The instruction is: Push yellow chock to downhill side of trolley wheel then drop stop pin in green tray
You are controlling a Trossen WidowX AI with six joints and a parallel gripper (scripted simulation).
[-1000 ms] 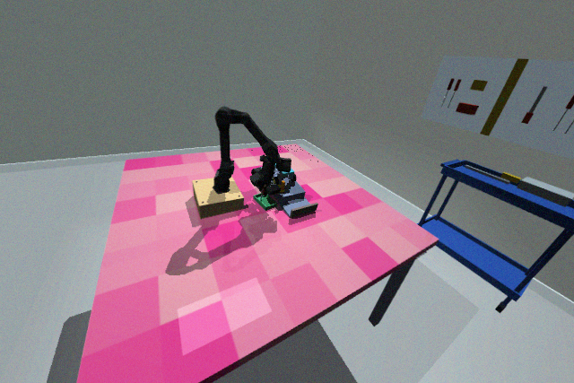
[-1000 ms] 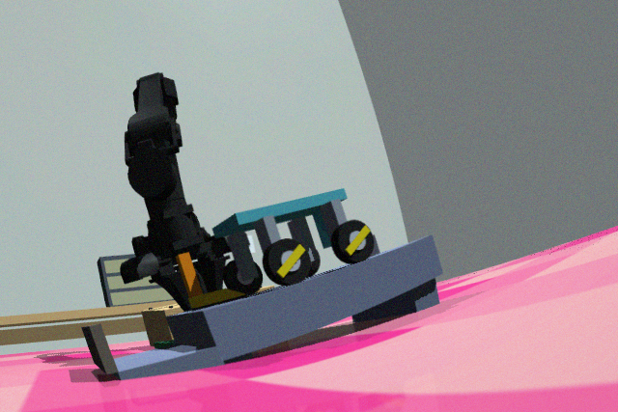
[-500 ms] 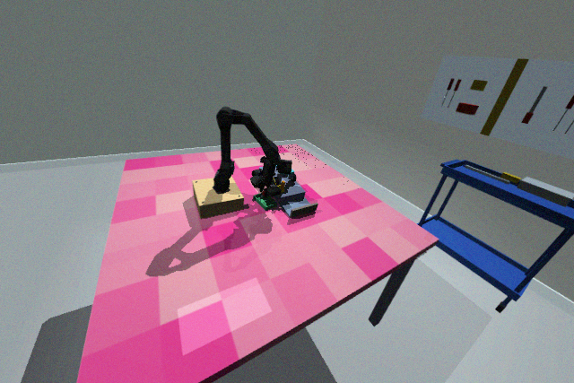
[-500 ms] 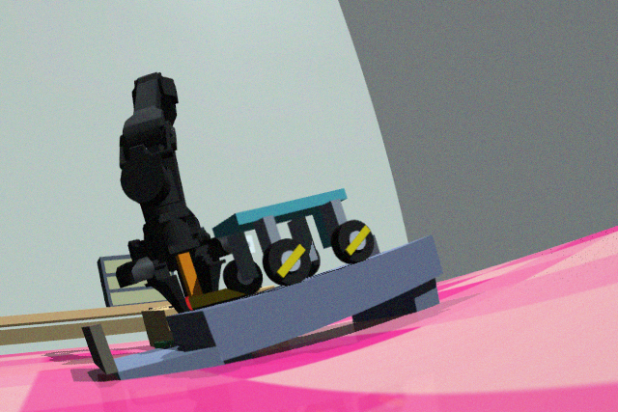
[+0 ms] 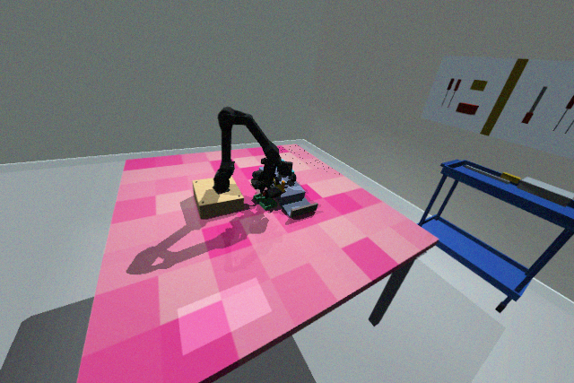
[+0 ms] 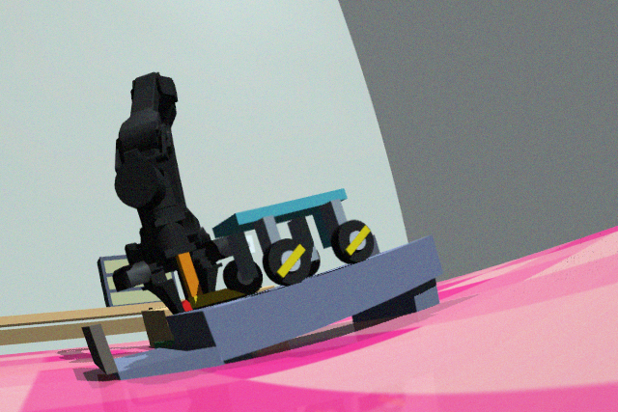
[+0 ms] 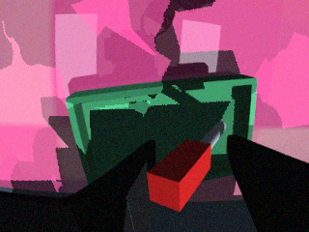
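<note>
The trolley [image 6: 292, 206] stands on the sloping ramp [image 6: 319, 292] [image 5: 292, 192]. The chock [image 6: 222, 296], with its orange handle upright, lies at the downhill side of the far lower wheel; a small gap cannot be ruled out. My gripper [image 5: 273, 193] [image 6: 190, 300] [image 7: 191, 145] is open beside the ramp, low over the green tray [image 5: 265, 203] [image 7: 78, 127]. The stop pin [image 7: 180, 179] is tilted between the parted fingers, its red head near the left finger and its grey shaft over the tray's right part. The red head [image 6: 186, 305] also shows beside the chock handle. Whether the pin touches the tray is unclear.
The ramp's low end has an upright end plate [image 6: 99, 349] [image 5: 304, 208]. The arm's wooden base block [image 5: 217, 197] stands beside the tray. The trolley rises close beside the gripper. A blue cart [image 5: 482, 248] stands off the table.
</note>
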